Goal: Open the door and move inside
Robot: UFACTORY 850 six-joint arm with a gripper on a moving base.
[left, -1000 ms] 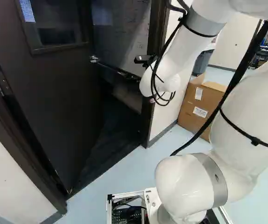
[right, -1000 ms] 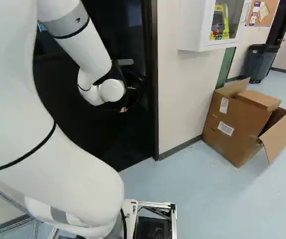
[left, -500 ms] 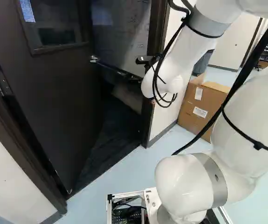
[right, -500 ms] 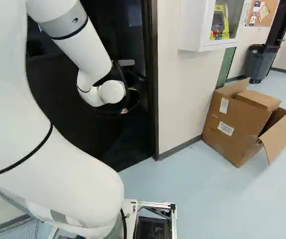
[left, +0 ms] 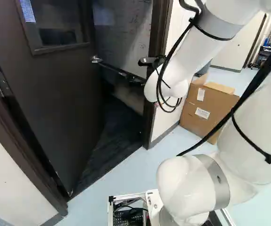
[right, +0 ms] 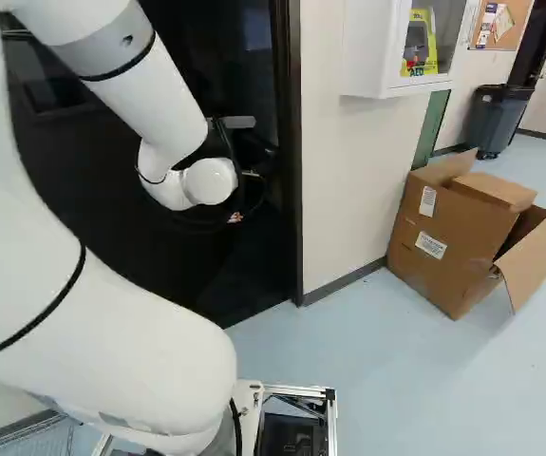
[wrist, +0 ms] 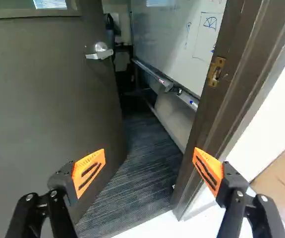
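A: Where to find the door?

B: Look in the left half of the left base view for the dark door (left: 45, 94), standing ajar and swung inward. In the wrist view, find its silver handle (wrist: 100, 51) well apart from the door frame (wrist: 216, 106). Through the gap, note dark carpet (wrist: 132, 183) and a whiteboard (wrist: 182, 44).

A: Anything in the gripper (wrist: 149, 149)?

B: Nothing. Read as released, with fingers spread wide and orange pads (wrist: 88, 171) apart, one before the door, one before the frame. Impossible to tell about contact with either.

A: How far along?

B: Count the unlatching as done and the opening as well advanced, perhaps enough to enter. Moving inside, not yet done: see the base (left: 126, 197) on pale floor (left: 126, 174) outside the threshold.

A: And next?

B: Probably push the door wider if needed, then drive through. Beware of catching the arm (left: 189, 52) on the frame, or of letting the door swing back.
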